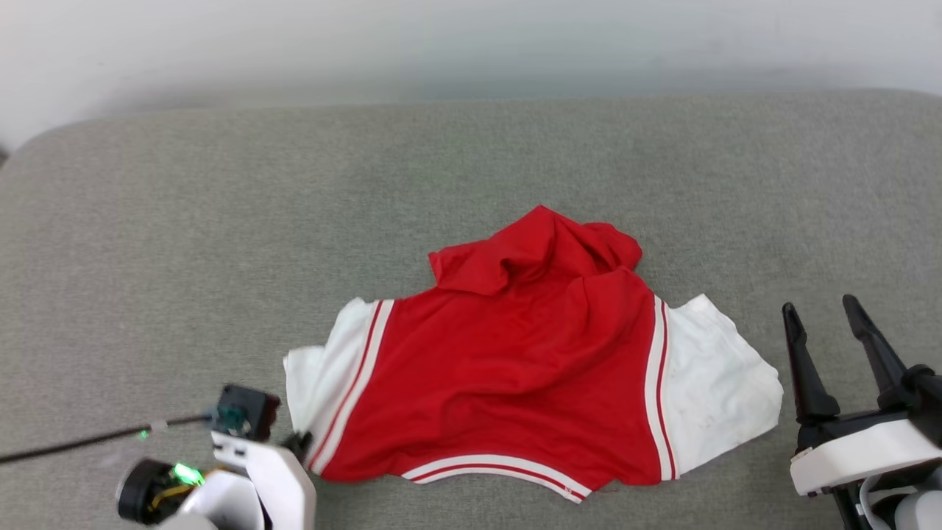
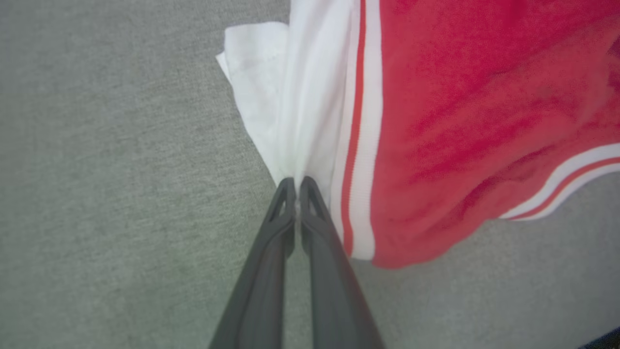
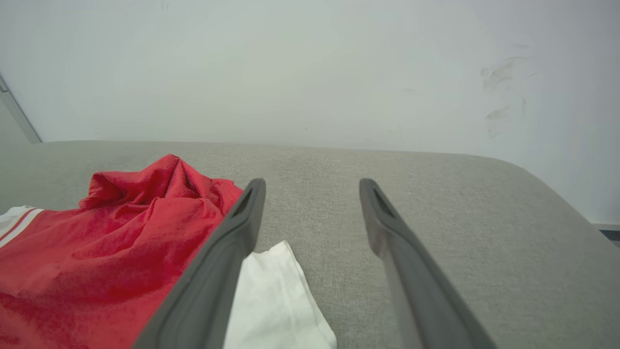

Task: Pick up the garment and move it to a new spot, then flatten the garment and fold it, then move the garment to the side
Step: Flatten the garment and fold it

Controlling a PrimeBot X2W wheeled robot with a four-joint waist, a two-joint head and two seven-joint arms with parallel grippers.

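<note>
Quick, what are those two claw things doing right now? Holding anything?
The left gripper: closed, pinching the white sleeve of the garment.
The right gripper: open, holding nothing, beside the other sleeve.

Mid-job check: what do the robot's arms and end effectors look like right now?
Each end effector has two long, tapered dark grey fingers with slotted tips. The right end effector joins a white wrist housing. Behind the left end effector are a white shell, a black camera block, a thin black cable and a green light.
</note>
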